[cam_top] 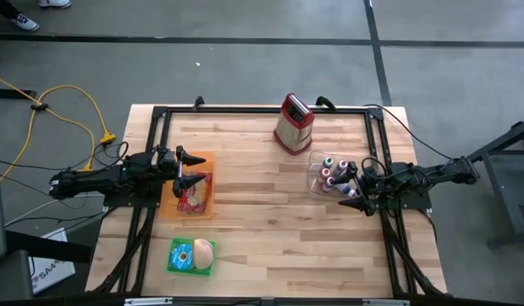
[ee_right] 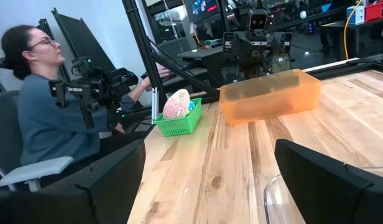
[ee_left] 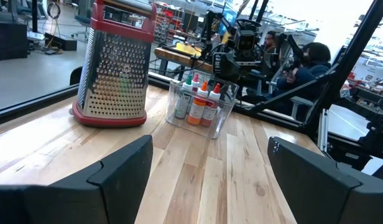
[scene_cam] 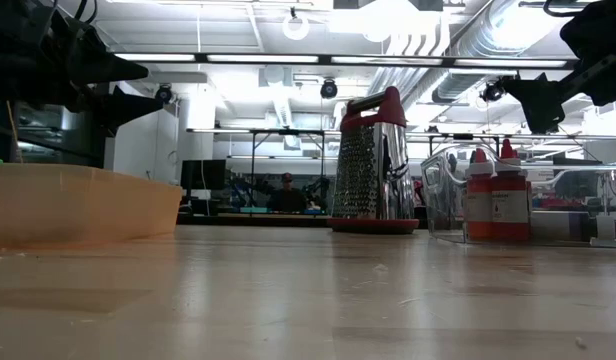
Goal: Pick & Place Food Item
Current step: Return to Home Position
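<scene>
A green basket (cam_top: 179, 257) near the table's front left holds a round tan food item (cam_top: 203, 252), seen also in the right wrist view (ee_right: 176, 104). Farther back stands an orange bin (cam_top: 175, 206) with a red-and-white packet (cam_top: 194, 194) in it. My left gripper (cam_top: 196, 168) hangs open above that bin's far end and points level toward the table's right. My right gripper (cam_top: 352, 189) hangs open over the right side, beside a clear box of small bottles (cam_top: 328, 172), and points toward the table's left. Nothing is between either pair of fingers.
A metal box grater with a red top and base (cam_top: 293, 123) stands at the back centre. The black frame rails (cam_top: 262, 109) run along the table's edges. Bare wood lies between the bin and the bottle box. A person sits beyond the table's left side (ee_right: 36, 106).
</scene>
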